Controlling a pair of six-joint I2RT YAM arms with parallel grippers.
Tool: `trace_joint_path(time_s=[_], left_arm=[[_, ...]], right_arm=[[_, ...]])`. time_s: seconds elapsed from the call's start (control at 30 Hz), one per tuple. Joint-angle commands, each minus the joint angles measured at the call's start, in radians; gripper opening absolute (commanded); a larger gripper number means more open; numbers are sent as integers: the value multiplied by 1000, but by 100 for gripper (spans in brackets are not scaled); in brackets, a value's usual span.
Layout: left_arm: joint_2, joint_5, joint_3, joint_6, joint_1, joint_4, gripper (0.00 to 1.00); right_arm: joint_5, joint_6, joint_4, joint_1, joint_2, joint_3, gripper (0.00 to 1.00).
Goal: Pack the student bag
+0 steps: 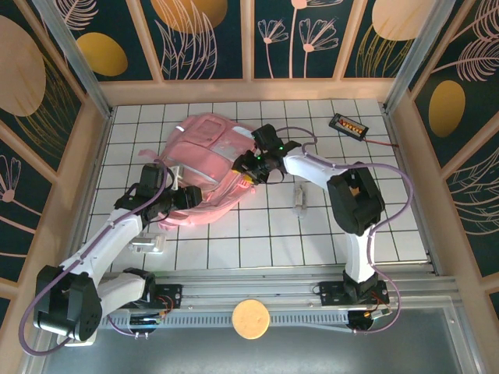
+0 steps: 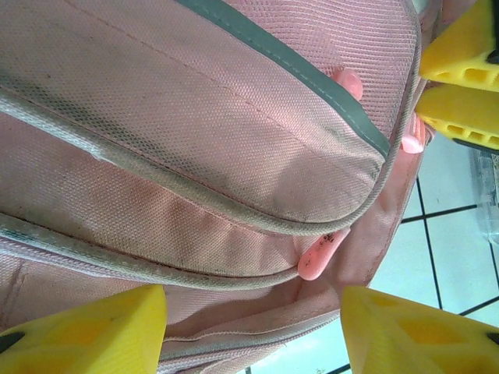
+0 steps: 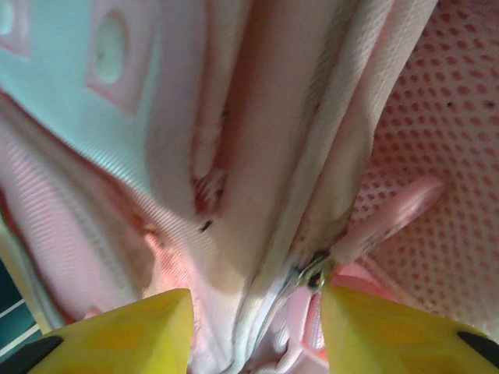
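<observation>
In the top view the left arm [image 1: 101,249] rises from its base at the lower left and slants up and right. It ends with the left gripper [image 1: 185,196] against the lower left edge of the student bag [image 1: 209,156]. The right arm [image 1: 355,202] stands up from the lower right, folds at a black elbow and reaches left. The right gripper [image 1: 248,167] sits on the bag's right edge, near frame centre. The bag lies flat on the white tiled table [image 1: 257,241], left of centre in the upper half.

The left wrist view gives the closer detail. This claw's yellow fingers [image 2: 86,335] stand wide apart at the bottom corners. The bag's piped lower seam runs between them over bare tile, and they pinch nothing. The other claw's fingers [image 2: 464,70] sit in the upper right corner, beside a grey reflective strip [image 2: 312,78] and a pink pull tab [image 2: 318,259].

In the right wrist view the fingers [image 3: 390,335] are partly apart and straddle the zip line. A metal zip slider [image 3: 315,274] sits just above the gap, with pink mesh [image 3: 444,140] to its right. Whether the pads press the fabric I cannot tell.

What the bag holds is hidden. On the tiles right of it lies a small clear item [image 1: 299,199], and at the upper right a black device [image 1: 348,125].
</observation>
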Motion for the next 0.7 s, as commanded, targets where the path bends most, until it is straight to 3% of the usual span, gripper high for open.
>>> trace_joint_path(time_s=[0.0, 0.17, 0.3, 0.47, 0.67], left_arm=[[-19, 1, 24, 22, -5, -22, 61], [-6, 6, 23, 23, -5, -19, 61], [23, 11, 46, 39, -5, -22, 61], [67, 48, 79, 60, -8, -11, 62], [154, 53, 150, 69, -90, -25, 62]], right_arm=[[66, 11, 4, -2, 42, 28, 46], [108, 17, 22, -13, 93, 72, 25], [116, 20, 44, -5, 87, 91, 0], [112, 21, 29, 8, 45, 104, 0], [106, 31, 7, 23, 9, 131, 0]])
